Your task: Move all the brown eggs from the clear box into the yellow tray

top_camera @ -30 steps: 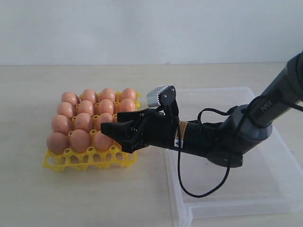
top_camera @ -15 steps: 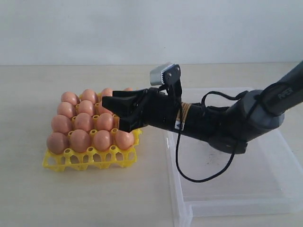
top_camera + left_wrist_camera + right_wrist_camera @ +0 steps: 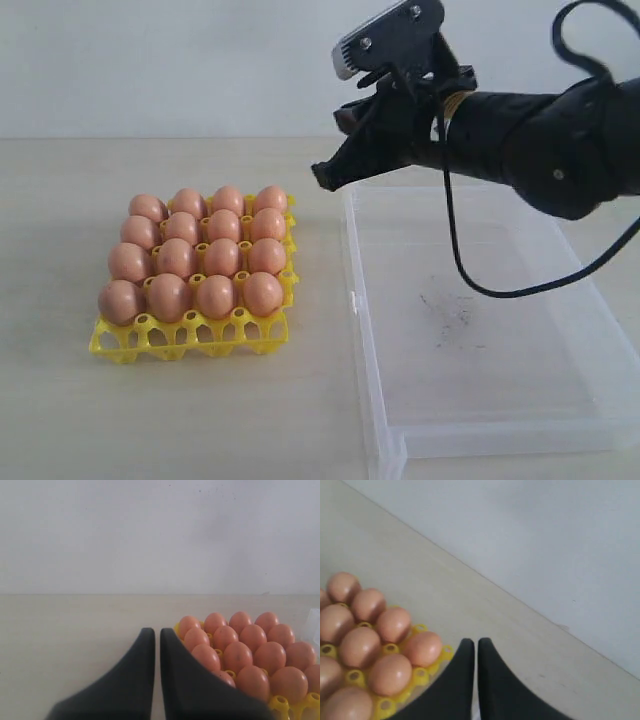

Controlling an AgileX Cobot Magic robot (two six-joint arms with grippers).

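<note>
sixteen brown eggs (image 3: pixel 221 257) are seated in the yellow tray (image 3: pixel 180 341), one to each cup, in four rows of four. the tray is set on the pale worktop (image 3: pixel 150 430), left of the clear box (image 3: pixel 520 370) in the exterior view, near it but not touching it. dark scuff marks (image 3: pixel 447 312) are seen on the floor of the box.

the right end effector (image 3: pixel 322 178) is held up in the air near the far left corner of the box, with its tip angled down toward the tray side. its fingers are pressed together and nothing is gripped between them. a grey wrist camera (image 3: pixel 388 32) is carried on top of it, and a black cable (image 3: pixel 452 240) is looped beneath the arm.

the left end effector (image 3: pixel 156 632) is shown only in the left wrist view. there its fingers are drawn together to a thin slit and nothing is held, and the eggs and tray are seen close beside it.
</note>
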